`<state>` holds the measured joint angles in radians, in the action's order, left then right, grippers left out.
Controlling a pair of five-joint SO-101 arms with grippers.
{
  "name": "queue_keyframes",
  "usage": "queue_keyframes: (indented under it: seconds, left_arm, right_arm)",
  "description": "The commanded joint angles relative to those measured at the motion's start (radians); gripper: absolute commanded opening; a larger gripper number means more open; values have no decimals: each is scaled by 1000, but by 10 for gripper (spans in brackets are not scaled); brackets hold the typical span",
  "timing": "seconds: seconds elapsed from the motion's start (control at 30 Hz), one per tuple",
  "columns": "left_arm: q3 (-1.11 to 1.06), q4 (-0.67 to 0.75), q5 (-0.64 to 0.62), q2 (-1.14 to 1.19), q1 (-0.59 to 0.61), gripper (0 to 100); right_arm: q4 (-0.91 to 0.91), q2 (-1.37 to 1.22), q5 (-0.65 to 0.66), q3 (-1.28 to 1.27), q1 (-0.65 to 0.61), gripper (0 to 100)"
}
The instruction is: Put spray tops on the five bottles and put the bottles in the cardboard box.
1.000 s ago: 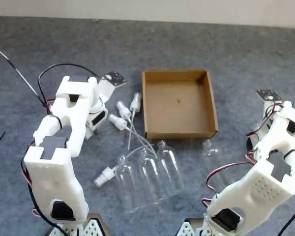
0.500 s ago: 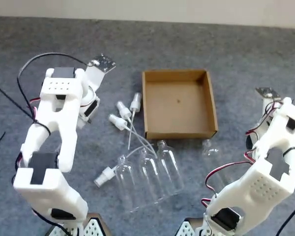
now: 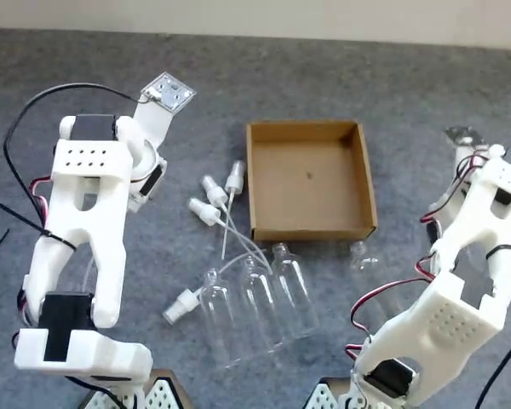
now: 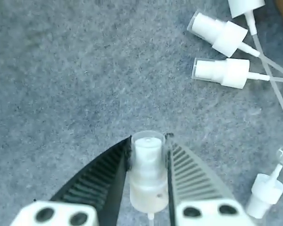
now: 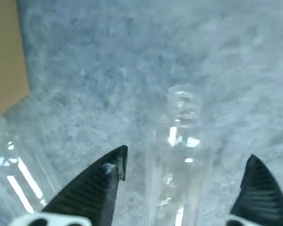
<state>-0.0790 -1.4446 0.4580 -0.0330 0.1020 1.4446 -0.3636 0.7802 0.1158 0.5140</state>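
Left wrist view: a spray top [image 4: 147,176] is being pinched by its collar between the closed-in fingers [image 4: 108,174] of the left gripper [image 4: 148,141]. Its capped nozzle is being pointed out past the fingertips and its tube end back toward the wrist, probably so that it can be carried to a bottle neck. Just beyond the fingertips grey carpet [image 4: 61,70] is being faced, and farther out, off to one side, loose spray tops [image 4: 221,73] are being shown lying with their tubes crossed.

In the right wrist view the right gripper [image 5: 186,159] is being held with its fingers [image 5: 104,179] spread wide and nothing clasped. A lone clear bottle [image 5: 179,141] is being straddled between them, touching neither, apparently lined up for a grasp. Beyond one finger a corner of the cardboard box [image 5: 7,56] is being shown. In the high view the box is being shown empty, with four capless bottles [image 3: 255,307] lying just beside its near wall.
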Motion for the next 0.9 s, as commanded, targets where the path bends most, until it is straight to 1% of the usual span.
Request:
queue_keyframes:
  seconds: [0.0,0.17,0.33,0.47,0.77,0.87]
  left_arm:
    - [5,-11,-8,-41,-13,41]
    - [5,-11,-9,-41,-15,41]
    - [5,-11,-9,-44,-15,41]
    - [5,-12,-9,-44,-15,41]
    - [7,-26,-9,-45,-13,41]
    - [7,-26,-9,-45,-13,41]
  right_arm:
    - [-5,7,37,-22,-2,314]
    - [-73,5,41,-39,15,311]
    - [-82,5,43,-45,19,309]
    - [-110,5,43,-84,15,252]
    - [-130,5,43,-108,21,242]
    - [-133,5,43,-108,21,176]
